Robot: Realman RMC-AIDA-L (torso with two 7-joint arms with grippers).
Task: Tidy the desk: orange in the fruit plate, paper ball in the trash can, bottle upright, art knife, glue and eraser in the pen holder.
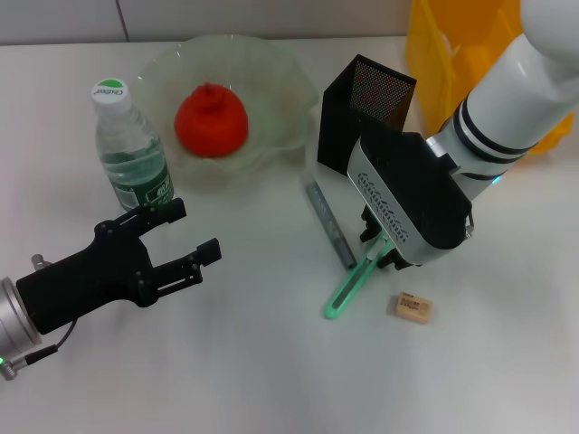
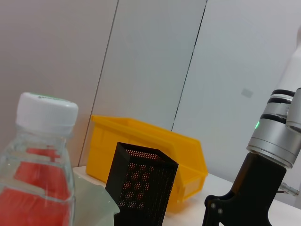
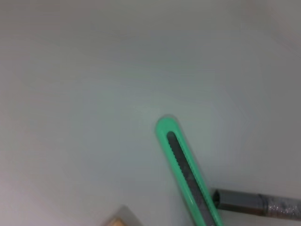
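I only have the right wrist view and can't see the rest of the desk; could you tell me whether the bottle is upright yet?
Observer: Yes, the bottle stands upright, just beyond the open left gripper.
Operator: Is the orange in the fruit plate?
Observer: Yes, the orange sits in the fruit plate.
Operator: Where is the pen holder?
Observer: The pen holder stands just behind the right gripper, which is at the art knife.

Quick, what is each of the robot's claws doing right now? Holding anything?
Left gripper: open, empty, beside the bottle.
Right gripper: over the green art knife's far end; grip cannot be told.
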